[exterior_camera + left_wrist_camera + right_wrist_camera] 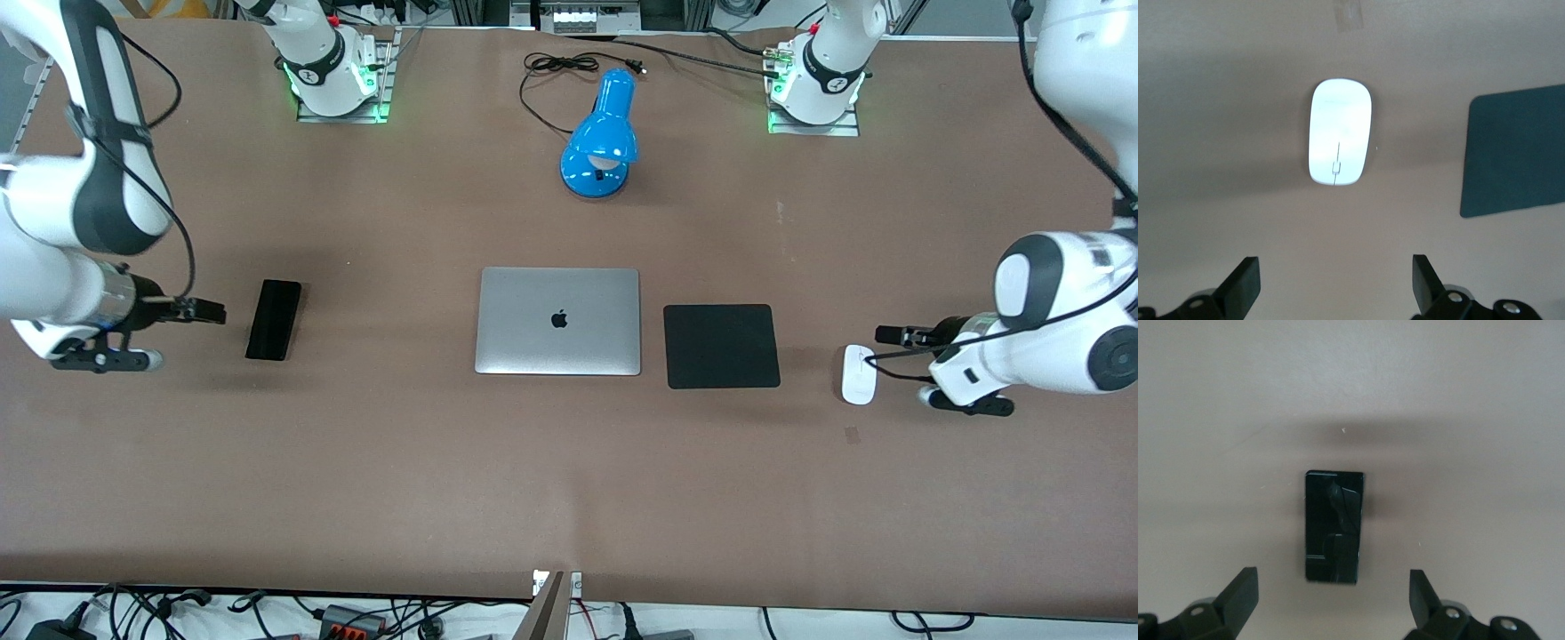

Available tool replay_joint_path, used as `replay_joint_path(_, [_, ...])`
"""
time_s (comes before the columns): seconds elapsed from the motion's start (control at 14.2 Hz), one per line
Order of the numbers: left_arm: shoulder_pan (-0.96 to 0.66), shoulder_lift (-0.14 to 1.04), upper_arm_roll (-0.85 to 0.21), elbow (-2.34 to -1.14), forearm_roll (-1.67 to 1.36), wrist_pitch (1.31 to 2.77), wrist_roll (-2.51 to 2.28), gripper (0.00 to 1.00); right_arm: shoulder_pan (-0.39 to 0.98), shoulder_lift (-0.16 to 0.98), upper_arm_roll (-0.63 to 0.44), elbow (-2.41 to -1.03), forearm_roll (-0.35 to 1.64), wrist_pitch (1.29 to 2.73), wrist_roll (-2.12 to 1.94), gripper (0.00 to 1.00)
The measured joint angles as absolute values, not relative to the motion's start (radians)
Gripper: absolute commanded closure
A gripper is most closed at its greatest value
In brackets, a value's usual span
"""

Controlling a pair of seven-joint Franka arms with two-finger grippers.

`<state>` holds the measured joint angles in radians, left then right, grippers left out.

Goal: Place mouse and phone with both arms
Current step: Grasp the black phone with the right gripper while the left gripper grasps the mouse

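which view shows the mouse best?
Left wrist view: the mouse sits whole and large ahead of the open left gripper, centre line visible. Front view shows it small beside the pad. Right wrist view shows none of it.

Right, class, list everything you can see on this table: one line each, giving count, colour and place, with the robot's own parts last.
Closed silver laptop: one, silver, mid-table.
Square black pad: one, black, beside the laptop toward the left arm's end.
Small white oval mouse: one, white, beside the pad toward the left arm's end.
Slim black rectangular phone: one, black, toward the right arm's end.
Blue desk lamp: one, blue, farther from the front camera than the laptop.
Brown table: one, brown.
Left gripper: one, black, open, by the mouse.
Right gripper: one, black, open, by the phone.
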<state>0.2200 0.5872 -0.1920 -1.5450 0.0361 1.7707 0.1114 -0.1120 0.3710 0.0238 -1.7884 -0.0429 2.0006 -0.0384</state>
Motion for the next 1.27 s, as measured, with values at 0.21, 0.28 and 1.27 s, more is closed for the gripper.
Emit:
replay_joint_path(0.21, [0.207, 0.639, -0.193, -1.544, 0.047, 1.83, 0.116, 0.0, -0.126, 0.43, 0.023, -1.858, -0.043, 2.107, -0.032, 0.0])
replay_joint_path(0.28, [0.198, 0.654, -0.193, -1.545, 0.077, 1.85, 0.117, 0.0, -0.128, 0.449, 0.023, -1.872, -0.043, 2.121, -0.023, 0.0])
replay_joint_path(1.27, [0.172, 0.779, -0.193, -1.546, 0.139, 1.978, 0.117, 0.0, -0.112, 0.543, 0.04, -1.999, -0.043, 2.363, 0.085, 0.0])
